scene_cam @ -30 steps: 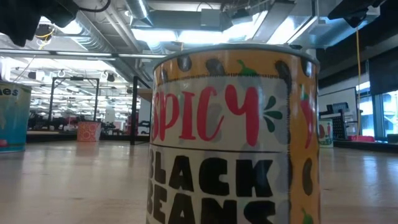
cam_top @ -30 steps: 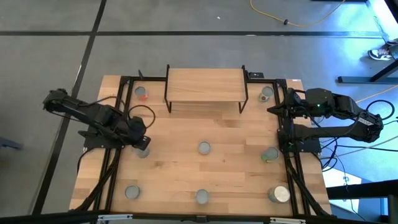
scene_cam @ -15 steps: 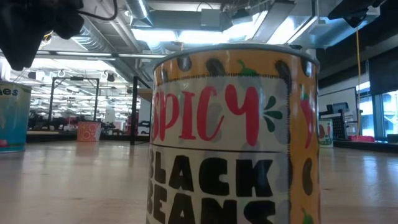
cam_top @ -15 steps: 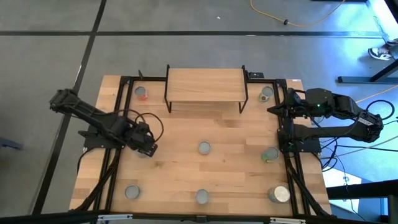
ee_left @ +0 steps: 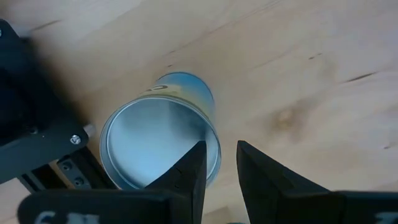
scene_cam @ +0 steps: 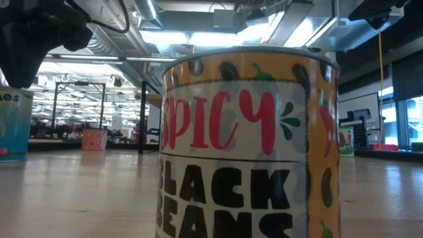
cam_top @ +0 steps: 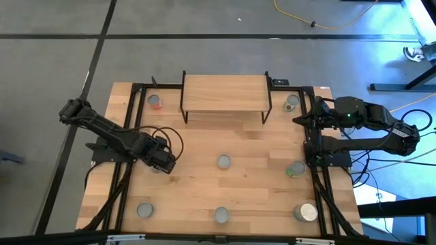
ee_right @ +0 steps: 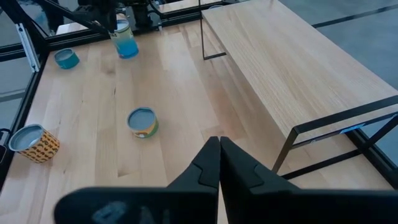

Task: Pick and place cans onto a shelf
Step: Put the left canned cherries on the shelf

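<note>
Several cans stand upright on the wooden table (cam_top: 191, 197). The shelf (cam_top: 225, 95) stands at the far middle with nothing on its top. My left gripper (cam_top: 165, 163) hovers over a blue-labelled can with a silvery top (ee_left: 155, 146), fingers slightly apart (ee_left: 219, 155). One finger shows over the can's rim and the other beside the can. My right gripper (ee_right: 219, 146) is shut and empty at the table's right side (cam_top: 300, 120). A yellow "spicy black beans" can (scene_cam: 248, 145) fills the low view. My left gripper points down at the blue can. One finger (ee_left: 193, 168) shows over the can's rim (ee_left: 208, 140) on its right side. I cannot tell whether it touches the can. The can stands upright on the table.
Other cans stand at far left (cam_top: 155, 102), far right (cam_top: 291, 103), centre (cam_top: 223, 162), right (cam_top: 296, 169), near left (cam_top: 144, 209) and near middle (cam_top: 221, 215), with a wider one near right (cam_top: 306, 213). Black frame rails (cam_top: 126, 197) run along both sides.
My left gripper has come down over the blue can, with hardly any sideways movement, as the arm stretches out. The can has stayed in place.
</note>
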Motion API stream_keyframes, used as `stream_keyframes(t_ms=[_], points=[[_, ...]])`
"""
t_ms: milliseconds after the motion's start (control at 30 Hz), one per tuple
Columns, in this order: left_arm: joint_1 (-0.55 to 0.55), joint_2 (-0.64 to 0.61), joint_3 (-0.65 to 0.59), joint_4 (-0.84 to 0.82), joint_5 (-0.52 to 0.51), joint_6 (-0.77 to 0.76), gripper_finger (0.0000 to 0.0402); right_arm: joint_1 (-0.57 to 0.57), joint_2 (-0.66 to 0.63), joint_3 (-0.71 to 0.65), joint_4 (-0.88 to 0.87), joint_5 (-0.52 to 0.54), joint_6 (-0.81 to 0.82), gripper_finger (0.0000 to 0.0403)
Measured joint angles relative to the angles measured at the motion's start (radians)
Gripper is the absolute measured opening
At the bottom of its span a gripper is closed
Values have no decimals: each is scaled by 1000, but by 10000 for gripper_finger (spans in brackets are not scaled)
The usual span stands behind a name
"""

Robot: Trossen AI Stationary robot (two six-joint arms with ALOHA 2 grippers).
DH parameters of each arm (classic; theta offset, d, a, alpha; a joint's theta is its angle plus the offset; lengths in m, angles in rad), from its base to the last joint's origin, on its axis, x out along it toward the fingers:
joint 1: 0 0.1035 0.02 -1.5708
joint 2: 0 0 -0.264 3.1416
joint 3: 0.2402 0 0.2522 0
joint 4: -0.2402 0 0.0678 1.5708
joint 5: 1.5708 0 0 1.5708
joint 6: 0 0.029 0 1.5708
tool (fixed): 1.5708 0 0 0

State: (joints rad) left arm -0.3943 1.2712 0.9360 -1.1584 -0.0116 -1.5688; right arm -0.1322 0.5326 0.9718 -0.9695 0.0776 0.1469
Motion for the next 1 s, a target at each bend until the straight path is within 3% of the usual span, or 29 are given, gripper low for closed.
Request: stream_keyframes(t_ms=[467,733,1000], points=[[1,67,4,-7,19,8,80,0,0,0,0,0,1,6],[1,68,2,-38,79,53,7,0,0,0,0,0,1,6],[2,69,5,-43,87,84,1,0,0,0,0,0,1,6]])
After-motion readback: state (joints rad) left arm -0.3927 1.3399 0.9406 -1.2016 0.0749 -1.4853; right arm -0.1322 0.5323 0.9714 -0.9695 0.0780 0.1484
